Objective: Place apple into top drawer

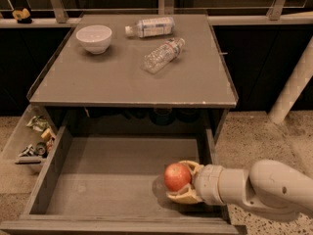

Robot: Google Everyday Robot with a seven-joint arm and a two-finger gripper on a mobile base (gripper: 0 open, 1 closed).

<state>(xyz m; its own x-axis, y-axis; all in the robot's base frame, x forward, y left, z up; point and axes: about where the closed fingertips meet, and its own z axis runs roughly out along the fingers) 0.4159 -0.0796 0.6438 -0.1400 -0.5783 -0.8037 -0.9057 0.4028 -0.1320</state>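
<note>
This looks like an office or lab building, not a home: speckled stone floor (254, 131), plain grey table (112, 77), glass railing (254, 19) at 12 o'clock, white column (293, 82) at 3 o'clock. At 5 o'clock the gripper (184, 181) grips the apple (176, 176) over the open top drawer (112, 180).

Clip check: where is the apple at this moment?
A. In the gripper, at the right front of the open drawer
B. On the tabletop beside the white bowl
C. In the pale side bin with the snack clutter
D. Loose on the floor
A: the gripper is closed around the apple at the right front part of the open top drawer.
</note>
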